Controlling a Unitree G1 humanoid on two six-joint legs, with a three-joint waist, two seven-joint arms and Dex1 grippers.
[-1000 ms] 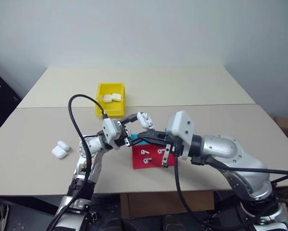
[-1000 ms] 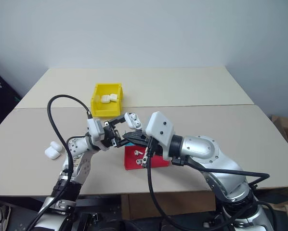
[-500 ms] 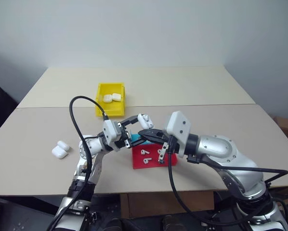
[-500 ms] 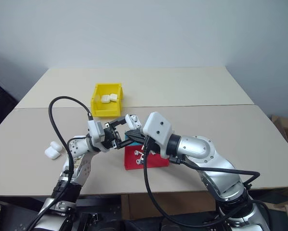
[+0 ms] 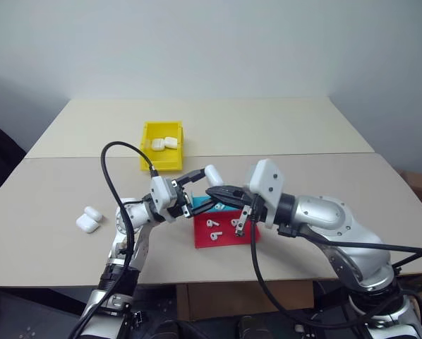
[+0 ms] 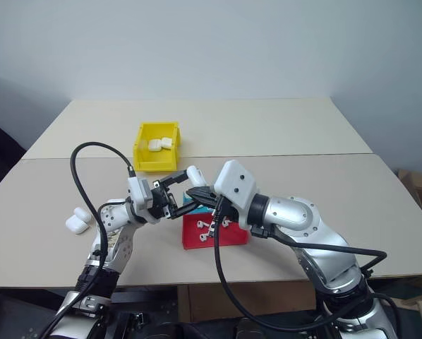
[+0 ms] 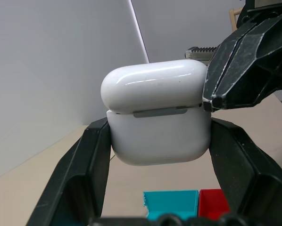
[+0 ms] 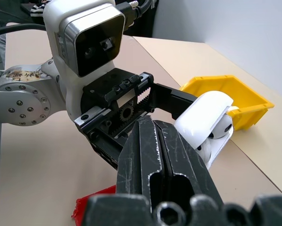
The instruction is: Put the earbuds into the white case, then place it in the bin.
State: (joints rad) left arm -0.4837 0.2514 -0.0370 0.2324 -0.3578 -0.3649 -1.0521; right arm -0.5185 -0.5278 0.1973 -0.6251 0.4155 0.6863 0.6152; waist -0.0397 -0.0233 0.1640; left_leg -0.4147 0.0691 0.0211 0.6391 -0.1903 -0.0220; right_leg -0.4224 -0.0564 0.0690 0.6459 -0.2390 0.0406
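Observation:
My left gripper (image 7: 157, 141) is shut on the white case (image 5: 213, 174), holding it by its sides in the air above the tray. The case's lid is still partly open; the right wrist view shows a wide gap at the seam. My right gripper (image 5: 212, 189) is shut, and its tip touches the case (image 8: 207, 123) beside the lid. Three loose earbuds (image 5: 212, 225) lie on the red tray (image 5: 225, 239) below. The yellow bin (image 5: 160, 164) stands further back on the table, to the left.
Two white cases (image 5: 163, 143) lie inside the bin. Two more cases (image 5: 89, 219) rest on the table at the left. A blue section (image 5: 197, 203) adjoins the red tray. Black cables loop over both arms.
The case's lid, standing open a second ago, has come partly down. Both arms stay about where they were.

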